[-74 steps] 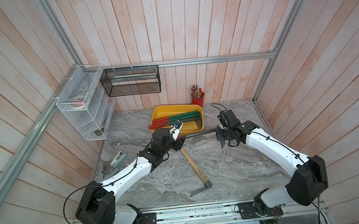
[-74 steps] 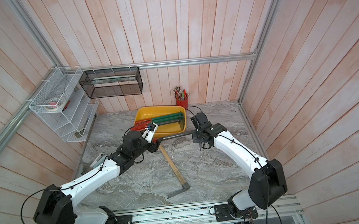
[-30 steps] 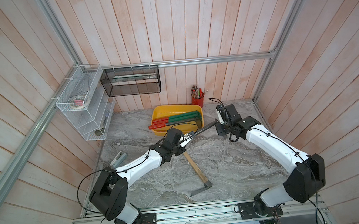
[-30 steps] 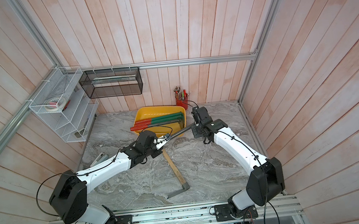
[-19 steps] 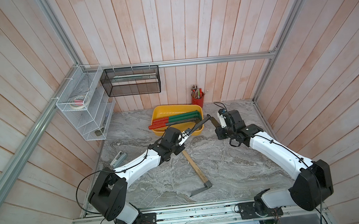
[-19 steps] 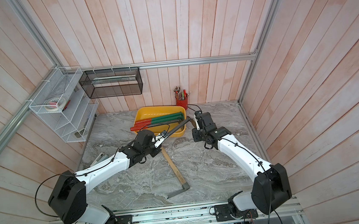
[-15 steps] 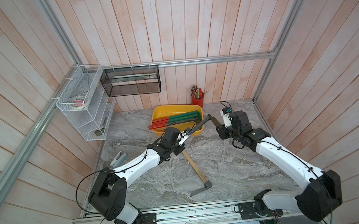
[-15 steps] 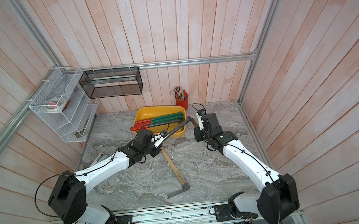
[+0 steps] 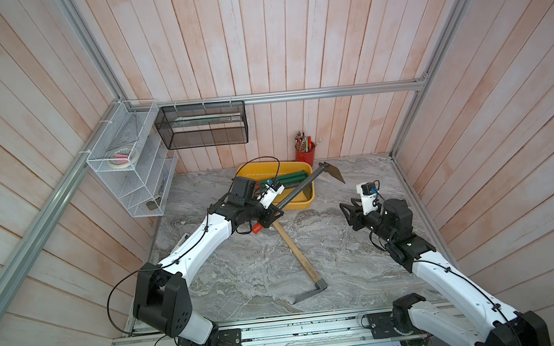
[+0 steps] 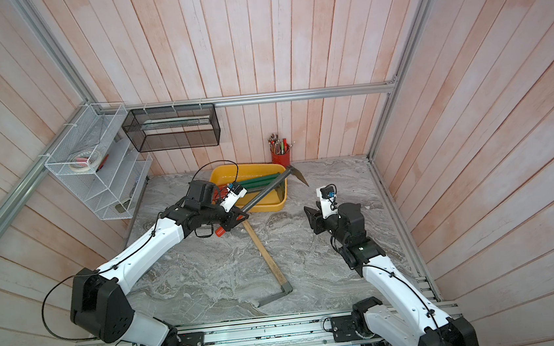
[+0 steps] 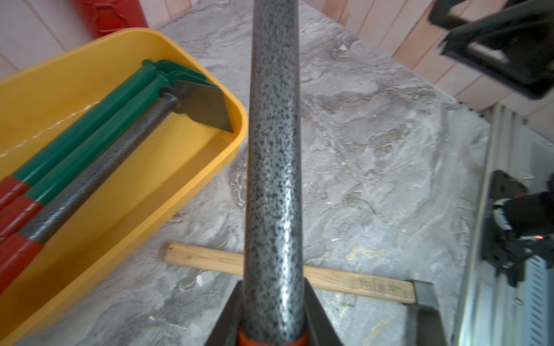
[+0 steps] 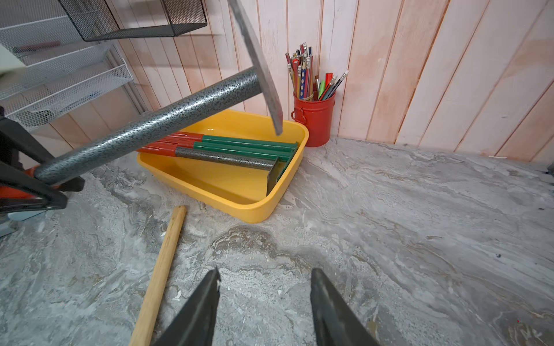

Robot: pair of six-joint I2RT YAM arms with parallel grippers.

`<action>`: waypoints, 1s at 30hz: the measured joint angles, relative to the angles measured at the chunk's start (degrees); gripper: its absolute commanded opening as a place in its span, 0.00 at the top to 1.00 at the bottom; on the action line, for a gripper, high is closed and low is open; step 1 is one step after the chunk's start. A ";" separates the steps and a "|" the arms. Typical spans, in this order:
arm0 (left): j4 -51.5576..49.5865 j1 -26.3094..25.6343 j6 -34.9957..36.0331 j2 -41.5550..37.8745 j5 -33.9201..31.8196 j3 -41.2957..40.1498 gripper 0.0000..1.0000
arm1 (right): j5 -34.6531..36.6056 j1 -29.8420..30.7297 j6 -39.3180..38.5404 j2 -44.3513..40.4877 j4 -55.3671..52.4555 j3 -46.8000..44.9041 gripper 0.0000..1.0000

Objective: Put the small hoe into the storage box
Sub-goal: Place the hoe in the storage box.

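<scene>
Right tool (image 9: 347, 209) has released the small hoe (image 9: 299, 187) and withdrawn, jaws apart, empty. Left tool (image 9: 274, 213) alone clamps the handle. The hoe slants raised above the storage box (image 9: 300, 205), not yet inside.

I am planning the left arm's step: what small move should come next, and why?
Probably bring the small hoe to the right gripper, so that the left can regrip. The left gripper holds its handle tilted up, the blade raised near the box's end; the right gripper is open and holds nothing.
</scene>
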 measured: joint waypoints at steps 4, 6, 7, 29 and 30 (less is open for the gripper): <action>-3.63 -0.04 -0.39 0.00 4.79 0.22 1.00 | -0.15 0.00 -2.58 0.92 6.75 -0.35 0.48; -4.81 -0.04 -0.66 0.00 5.79 0.22 1.00 | 0.02 0.00 -3.93 1.09 9.77 -0.35 0.48; -5.18 -0.04 -0.96 0.00 6.23 0.22 1.00 | 0.13 0.00 -4.66 1.18 11.43 -0.37 0.49; -5.38 -0.92 -4.00 0.24 13.38 0.22 1.00 | -0.20 0.00 -9.53 9.46 28.06 1.90 0.85; -5.33 -0.94 -4.17 0.31 13.44 0.22 1.00 | -0.39 0.00 -9.92 9.46 28.13 2.03 0.88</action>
